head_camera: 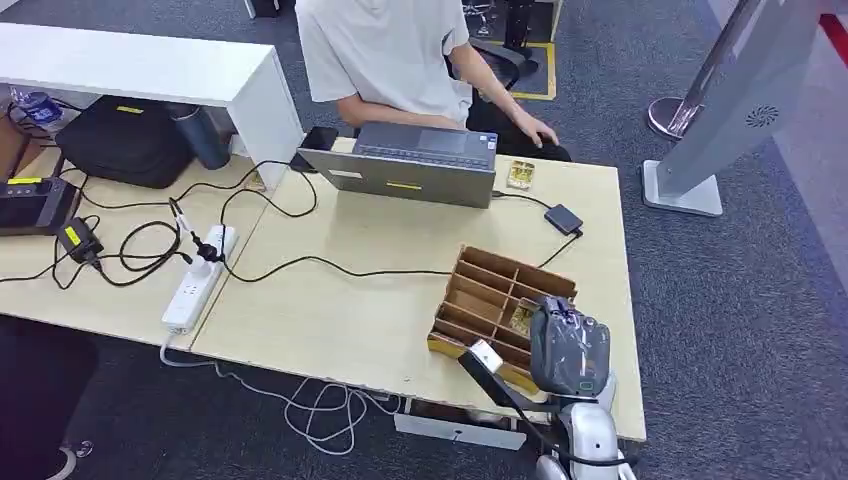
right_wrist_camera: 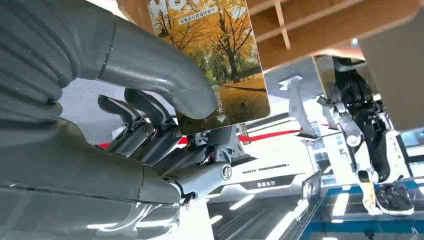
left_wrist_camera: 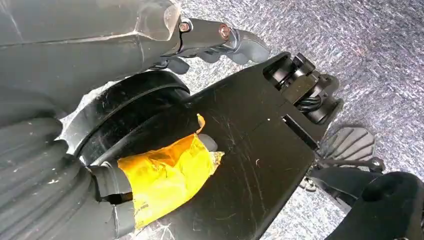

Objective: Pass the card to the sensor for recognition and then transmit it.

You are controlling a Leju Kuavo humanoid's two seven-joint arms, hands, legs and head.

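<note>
1. A wooden divided organizer (head_camera: 500, 300) sits on the near right part of the light wooden table (head_camera: 330, 310), with a card showing in one of its near compartments.
2. The right hand (head_camera: 568, 345) is over the organizer's near right corner. In the right wrist view its thumb (right_wrist_camera: 165, 85) and fingers (right_wrist_camera: 145, 115) pinch the card (right_wrist_camera: 220, 55), which is printed with autumn trees; the card is clear of the wooden dividers (right_wrist_camera: 320, 25).
3. The left hand (left_wrist_camera: 220, 42) hangs low above grey carpet, fingers wide open with nothing in them.
4. Farther back on the table stand a grey laptop (head_camera: 410, 165), a small black card reader (head_camera: 563, 218) on a cable, and a white power strip (head_camera: 198, 280).
5. A person in a white shirt (head_camera: 385, 50) sits behind the laptop.
6. The floor is grey carpet (head_camera: 740, 330); a white stand (head_camera: 735, 110) rises at the right.
</note>
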